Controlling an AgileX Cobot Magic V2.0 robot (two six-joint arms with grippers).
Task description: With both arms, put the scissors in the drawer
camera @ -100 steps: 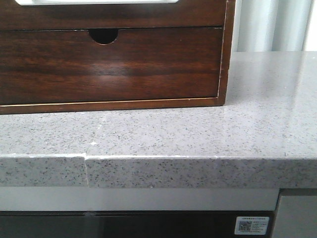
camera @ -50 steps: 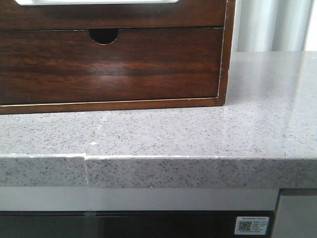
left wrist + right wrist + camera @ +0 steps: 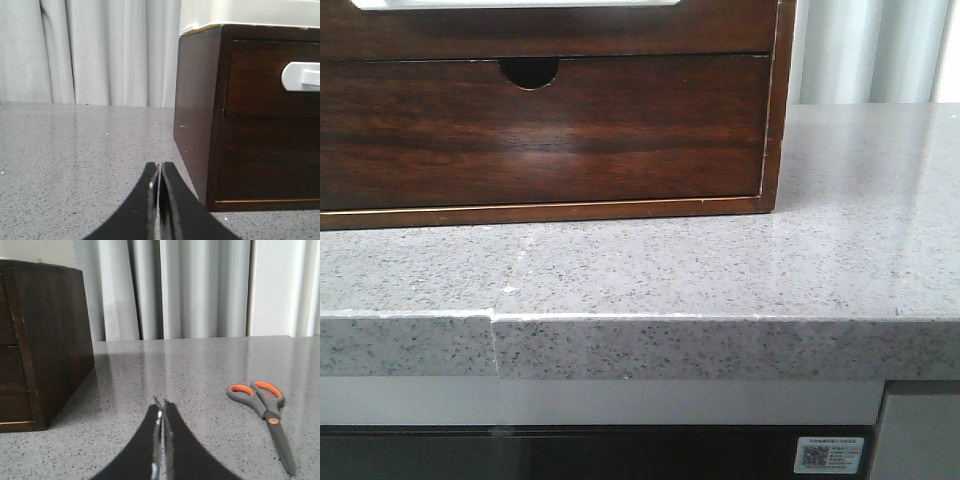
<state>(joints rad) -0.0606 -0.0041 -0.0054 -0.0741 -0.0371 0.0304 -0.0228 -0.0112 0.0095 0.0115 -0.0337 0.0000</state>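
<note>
The scissors, grey with orange-lined handles, lie flat on the grey stone counter, right of and beyond my right gripper, which is shut and empty. The drawer is the upper plain dark-brown front of the wooden cabinet, with a whitish patch along its top; it is closed. In the left wrist view the drawer carries a white handle. My left gripper is shut and empty, low over the counter just off the cabinet's corner. Neither gripper shows in the front view.
Below the drawer is a notched drawer front, also closed. The cabinet's side stands left of my right gripper. The counter has a seam at its front edge. Pale curtains hang behind.
</note>
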